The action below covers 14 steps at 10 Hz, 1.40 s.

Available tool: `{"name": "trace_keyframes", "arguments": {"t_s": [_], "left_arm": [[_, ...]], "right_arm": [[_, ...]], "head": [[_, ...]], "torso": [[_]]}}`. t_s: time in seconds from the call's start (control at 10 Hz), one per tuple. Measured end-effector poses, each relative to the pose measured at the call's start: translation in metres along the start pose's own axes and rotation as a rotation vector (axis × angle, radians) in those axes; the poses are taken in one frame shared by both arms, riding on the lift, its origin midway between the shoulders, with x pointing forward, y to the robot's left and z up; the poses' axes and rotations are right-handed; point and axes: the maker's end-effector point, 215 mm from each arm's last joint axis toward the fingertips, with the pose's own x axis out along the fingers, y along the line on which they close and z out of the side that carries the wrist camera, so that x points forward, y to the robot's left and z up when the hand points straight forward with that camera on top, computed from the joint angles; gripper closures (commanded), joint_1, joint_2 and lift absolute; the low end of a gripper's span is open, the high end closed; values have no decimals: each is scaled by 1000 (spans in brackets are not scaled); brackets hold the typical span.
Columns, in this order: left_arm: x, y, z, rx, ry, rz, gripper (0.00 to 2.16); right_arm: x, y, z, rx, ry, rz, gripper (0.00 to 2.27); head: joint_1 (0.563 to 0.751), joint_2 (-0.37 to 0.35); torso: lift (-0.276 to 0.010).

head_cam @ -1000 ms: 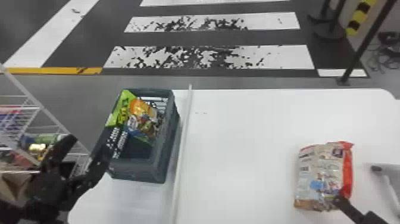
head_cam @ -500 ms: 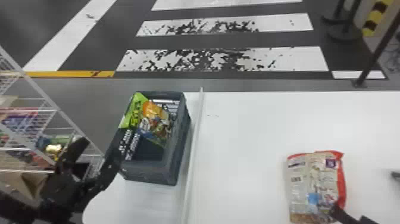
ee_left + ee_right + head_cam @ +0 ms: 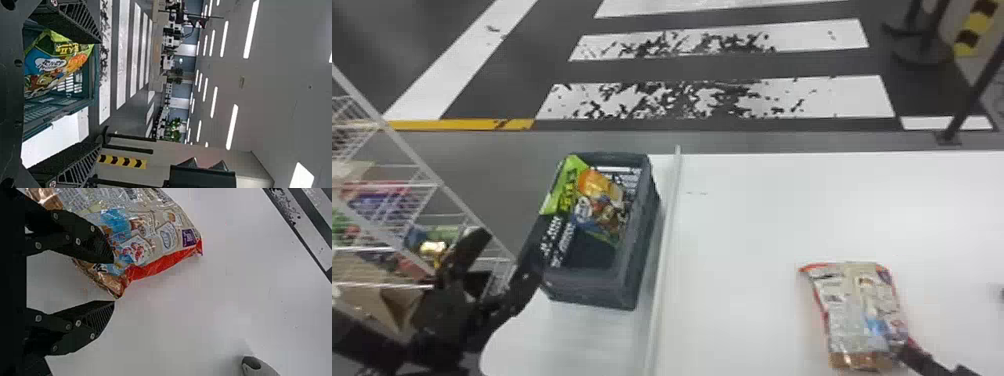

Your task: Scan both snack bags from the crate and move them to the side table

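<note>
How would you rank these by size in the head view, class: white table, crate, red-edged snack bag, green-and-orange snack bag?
1. White table
2. Crate
3. Red-edged snack bag
4. Green-and-orange snack bag, as far as it shows inside the crate

The crinkled cream-and-red plastic snack bag is sliding toward the white bench's left and near edges, its far end swinging leftward, while the black two-fingered right gripper is shifting left too

Left arm enters at near left; its gripper has fingers spread wide. Right gripper sits at near right, fingers apart.
</note>
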Motion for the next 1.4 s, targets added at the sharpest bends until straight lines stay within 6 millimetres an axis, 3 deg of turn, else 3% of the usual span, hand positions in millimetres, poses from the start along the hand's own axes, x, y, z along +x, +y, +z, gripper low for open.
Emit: {"name": "trace_keyframes", "arguments": {"t_s": [0.2, 0.4, 0.8, 1.0, 1.1, 1.2, 1.3, 1.4], "left_arm": [[0, -2, 0, -2, -2, -3, 60], [0, -2, 2, 2, -8, -2, 60], [0, -4, 9, 9, -23, -7, 60], [-1, -7, 10, 12, -28, -14, 60], [-1, -7, 10, 13, -31, -14, 60], [-2, -8, 12, 15, -35, -16, 60], [-3, -9, 13, 18, -38, -17, 60], [-4, -9, 14, 21, -41, -17, 60]], "right_arm": [[-4, -1, 1, -1, -10, -3, 49], [-23, 4, 12, -10, -67, 12, 49], [-52, 72, 25, -91, -114, 332, 49], [-49, 84, 36, -174, -163, 352, 134], [-47, 90, 43, -216, -200, 353, 468], [-45, 101, 50, -259, -240, 397, 1430], [-44, 108, 59, -298, -291, 419, 2246], [-40, 112, 66, -344, -333, 407, 2250]], "head": [[695, 170], [695, 165], [695, 234], [695, 242], [695, 240], [695, 244], [695, 244], [695, 240]], "torso": [[-29], [-29], [-29], [-29], [-29], [-29], [-29], [-29]]}}
